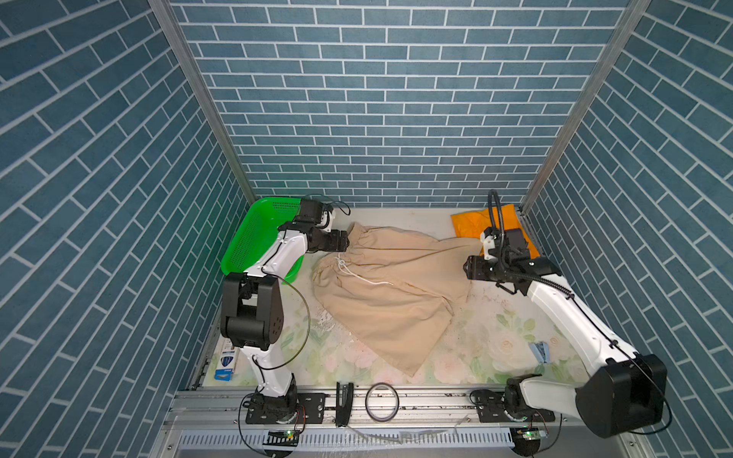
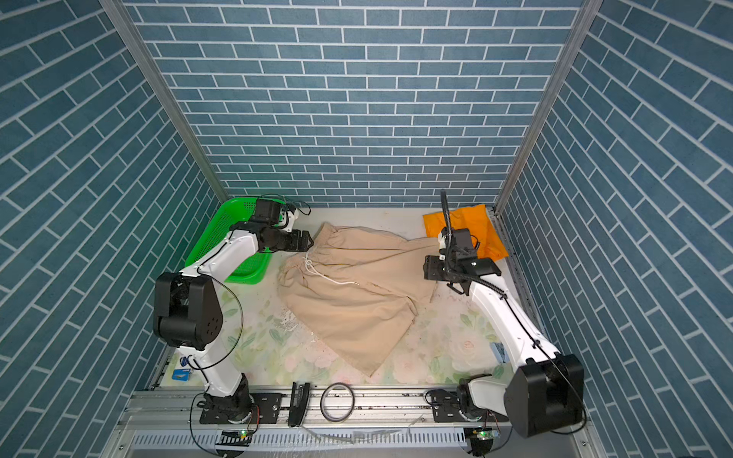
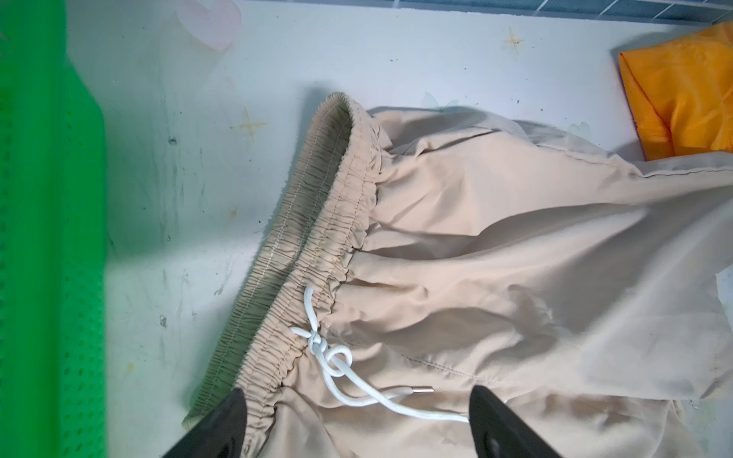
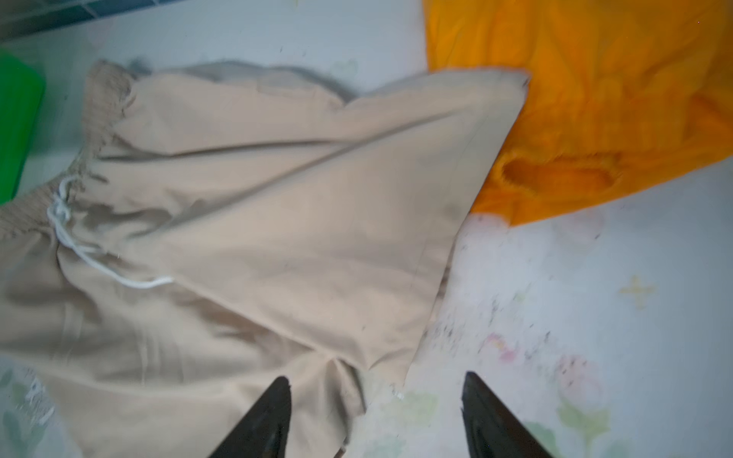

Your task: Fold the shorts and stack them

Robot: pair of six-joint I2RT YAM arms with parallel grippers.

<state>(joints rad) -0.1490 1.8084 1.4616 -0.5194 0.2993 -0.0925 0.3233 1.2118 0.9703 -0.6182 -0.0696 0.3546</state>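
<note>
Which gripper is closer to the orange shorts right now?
Right. The right gripper hangs open at the leg hem of the beige shorts, just short of the orange shorts. The left gripper is across the table at their waistband.

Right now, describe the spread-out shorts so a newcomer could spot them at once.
Start at the green basket in the far left corner of the table. Just right of it, the beige shorts lie spread across the middle. Unlike the orange shorts in the far right corner, they show a knotted white drawstring at the waistband.
</note>
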